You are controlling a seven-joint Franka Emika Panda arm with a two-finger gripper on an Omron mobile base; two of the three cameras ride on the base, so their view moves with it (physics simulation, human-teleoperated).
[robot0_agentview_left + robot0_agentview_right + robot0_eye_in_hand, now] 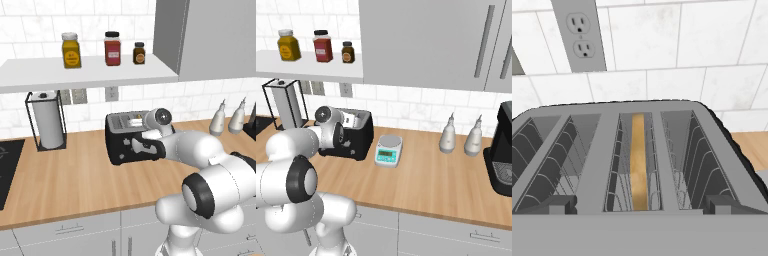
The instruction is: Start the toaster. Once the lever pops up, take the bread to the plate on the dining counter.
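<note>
The arm hid much of the black boxy toaster (121, 142) on the wooden counter (75, 180). The thin tan bread slice (639, 160) stood edge-on in a middle slot, directly ahead of the two-finger gripper (640, 204), whose jaws stood wide apart, holding nothing.

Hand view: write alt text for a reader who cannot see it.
A slice of bread stands on edge in one slot of the toaster, seen from just above. Behind are white wall tiles and a power outlet.
</note>
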